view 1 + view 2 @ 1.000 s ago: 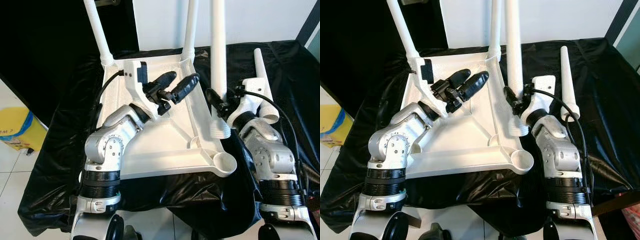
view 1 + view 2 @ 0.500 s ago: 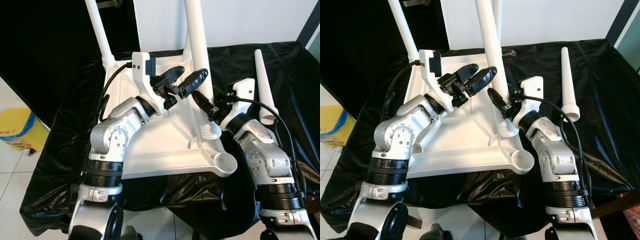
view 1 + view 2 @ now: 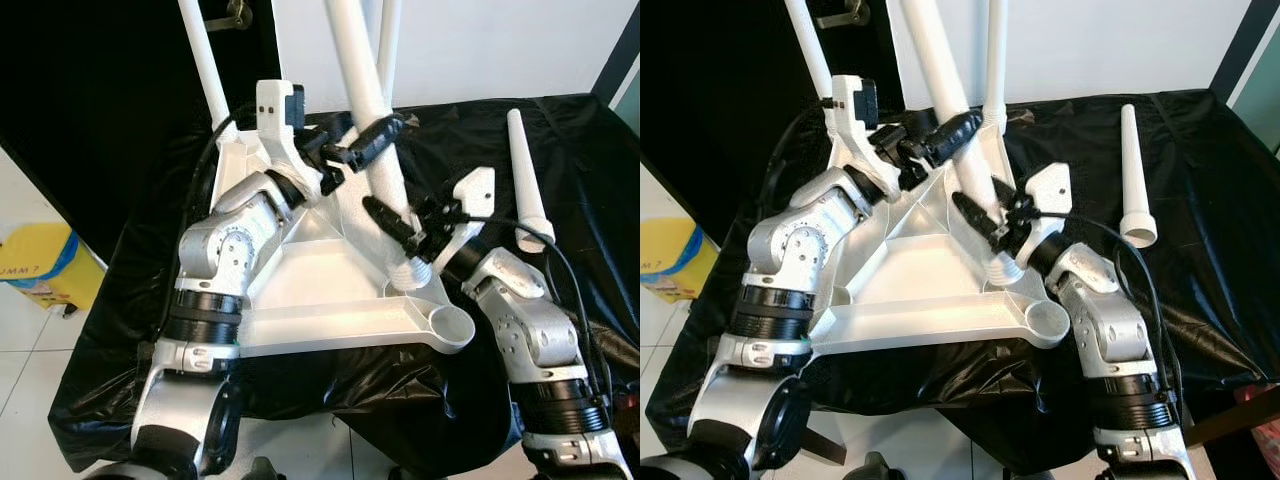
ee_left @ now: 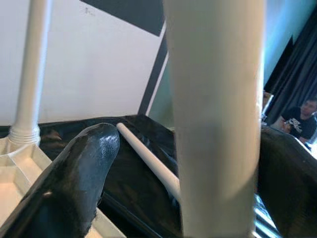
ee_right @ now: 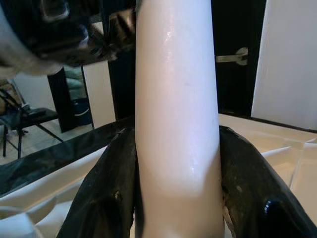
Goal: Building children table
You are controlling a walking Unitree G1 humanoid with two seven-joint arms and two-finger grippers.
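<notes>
The white table top [image 3: 310,270] lies upside down on a black cloth, with two white legs [image 3: 205,60] [image 3: 390,40] standing in its far corners. A third leg [image 3: 360,80] is tilted to the left, and its ribbed base sits just behind the open near-right corner socket [image 3: 450,325]. My right gripper [image 3: 405,235] is shut on this leg near its base, both fingers [image 5: 106,193] pressed to its sides. Higher up, my left gripper [image 3: 365,150] is open around the same leg, with a gap showing beside one finger [image 4: 79,173]. A fourth leg [image 3: 525,180] lies loose on the cloth at the right.
The black cloth [image 3: 580,150] covers the work surface and hangs over its front edge. A yellow container [image 3: 30,265] stands on the tiled floor at the left. A person [image 4: 302,119] sits far off in the background. A dark door [image 3: 100,80] is behind at the left.
My right gripper has carried the leg leftward and tilted it, raising it slightly with its base still near the near-right corner. My left gripper has risen and come around the leg higher up.
</notes>
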